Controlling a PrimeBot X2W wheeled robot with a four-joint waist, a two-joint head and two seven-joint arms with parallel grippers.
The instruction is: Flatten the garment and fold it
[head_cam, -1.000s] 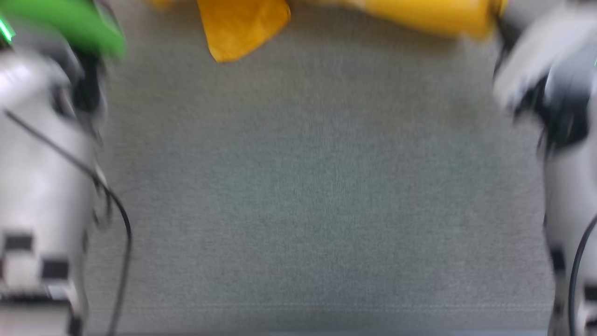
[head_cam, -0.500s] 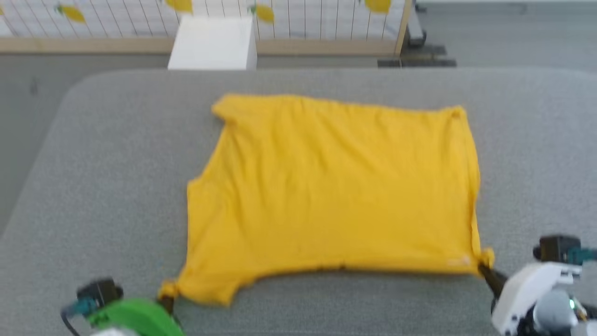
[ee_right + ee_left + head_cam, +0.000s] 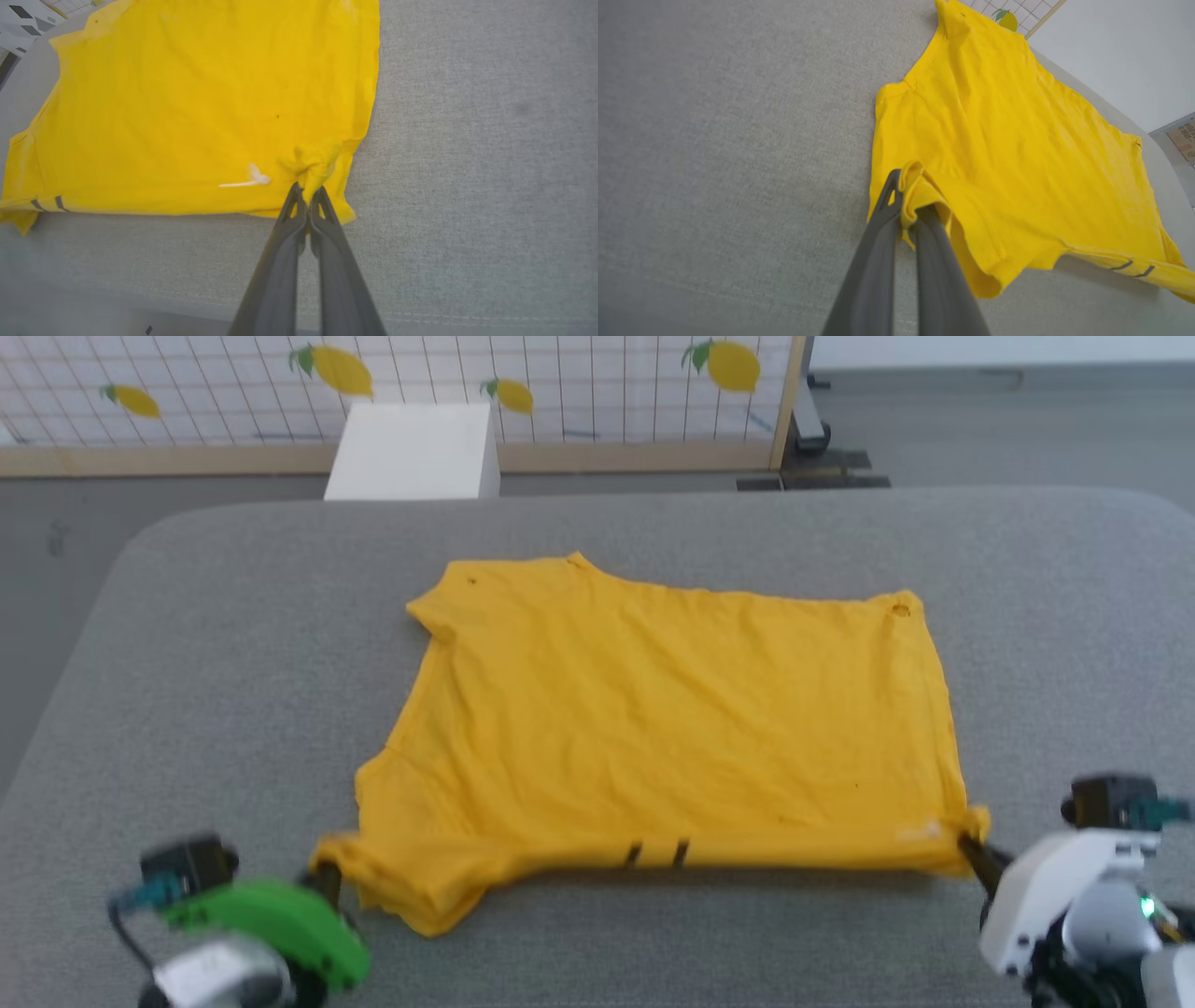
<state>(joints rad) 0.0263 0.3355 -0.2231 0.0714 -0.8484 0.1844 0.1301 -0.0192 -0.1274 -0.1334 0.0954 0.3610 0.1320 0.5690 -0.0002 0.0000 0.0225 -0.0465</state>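
Observation:
The garment (image 3: 672, 728) is a bright yellow T-shirt spread print-side down on the grey padded table (image 3: 187, 644), plain back up. Two black stripes peek out at its near edge. My left gripper (image 3: 327, 875) is shut on the garment's near left corner, by a sleeve; in the left wrist view that gripper (image 3: 908, 212) pinches a bunched fold of the garment (image 3: 1017, 154). My right gripper (image 3: 966, 845) is shut on the near right corner. From the right wrist, the gripper (image 3: 308, 193) nips a crumpled tip of the garment (image 3: 187, 102), next to a small white mark.
A white box (image 3: 411, 453) stands on the floor beyond the table's far edge. Behind it runs a wire-grid fence with lemon decorations (image 3: 560, 383). Bare grey table surface surrounds the shirt on all sides.
The head camera swung up from the near table surface to the whole table. Since half a second ago the shirt's near edge has begun to roll over, exposing the black stripes; both grippers stay shut on their corners.

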